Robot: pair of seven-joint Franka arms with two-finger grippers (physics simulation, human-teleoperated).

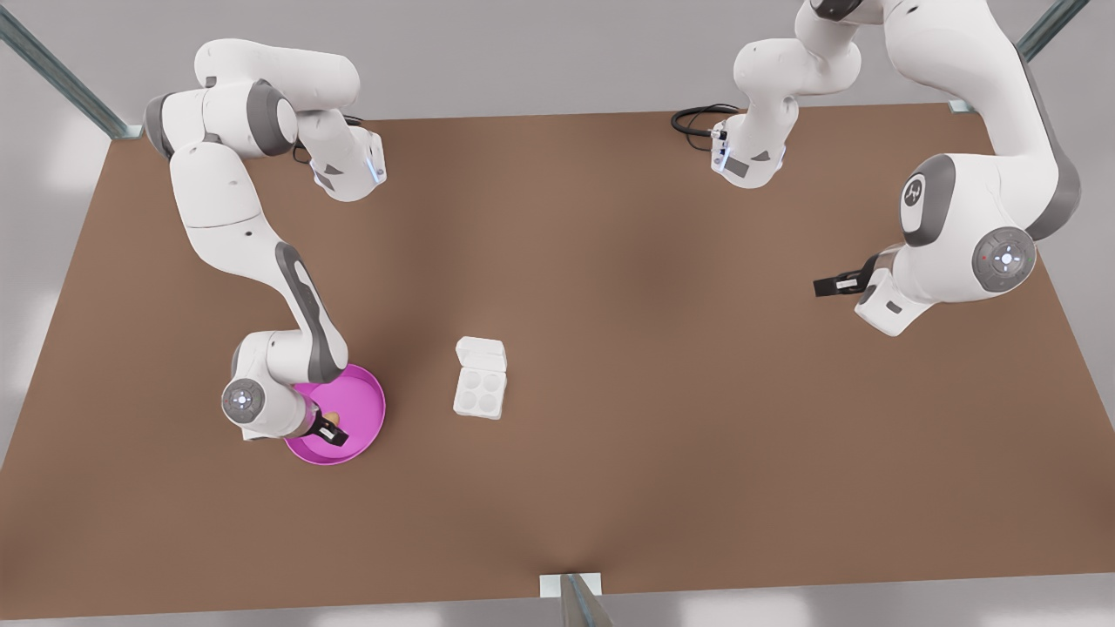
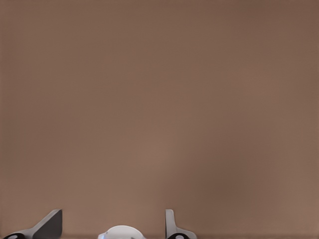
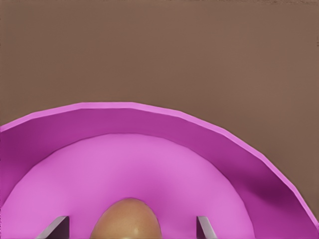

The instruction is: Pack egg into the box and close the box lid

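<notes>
Right wrist view: tan-brown oval egg (image 3: pixel 130 220)

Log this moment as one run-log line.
right end effector: open, straddling egg on pink plate | left end effector: open, waiting over table | box: empty, box lid open

Brown table (image 1: pixel 662 366), pink plate (image 1: pixel 366 409) near the front view's left, white box (image 1: pixel 479 390) just beside it, lid (image 1: pixel 481 353) open.

The right gripper (image 1: pixel 332 429) reaches down at the front view's left with its fingers (image 3: pixel 57 226) spread apart, while the left gripper (image 1: pixel 827 286) waits raised at the front view's right, fingers (image 2: pixel 50 225) parted.
</notes>
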